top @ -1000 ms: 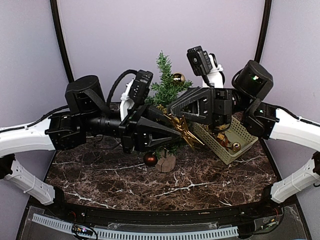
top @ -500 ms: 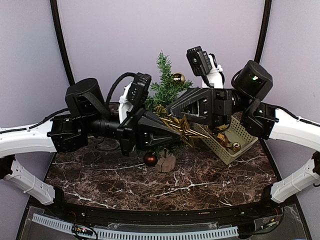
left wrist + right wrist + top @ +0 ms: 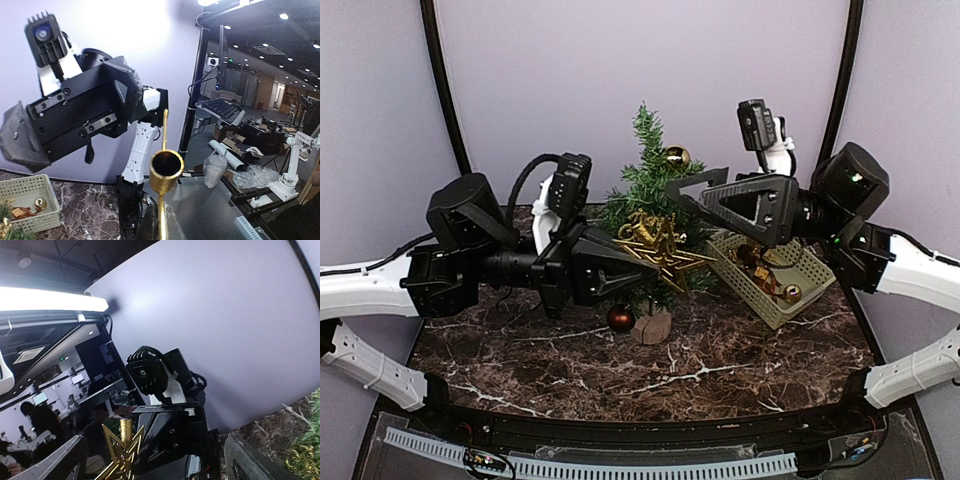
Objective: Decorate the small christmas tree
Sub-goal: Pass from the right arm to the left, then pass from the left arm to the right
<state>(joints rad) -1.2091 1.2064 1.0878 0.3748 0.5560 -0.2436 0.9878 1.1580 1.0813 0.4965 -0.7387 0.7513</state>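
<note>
Two arms reach in from opposite sides and meet over the bench [image 3: 740,370], both stretched roughly level. There is one small christmas tree [image 3: 650,195], standing just behind and between the two sets of jaws, with its wooden stump [image 3: 652,325] below the left ones.

The left gripper [image 3: 638,262] points right, jaws clenched on a single gold star topper [image 3: 662,248], which juts out in front of the branches. The right gripper [image 3: 692,188] points left, above the star, with its jaws released wide and nothing in them.

There are three baubles: a gold one [image 3: 676,155] above the right jaws, a dark red one [image 3: 620,318] below the left jaws and a gold one in the basket. One pale basket [image 3: 805,262] sits under the right arm; its gold pieces are too jumbled to count.

Only the left wrist view shows the star's hollow socket. The right wrist view shows its own fingers [image 3: 65,460] at opposite edges, with the star between them.
</note>
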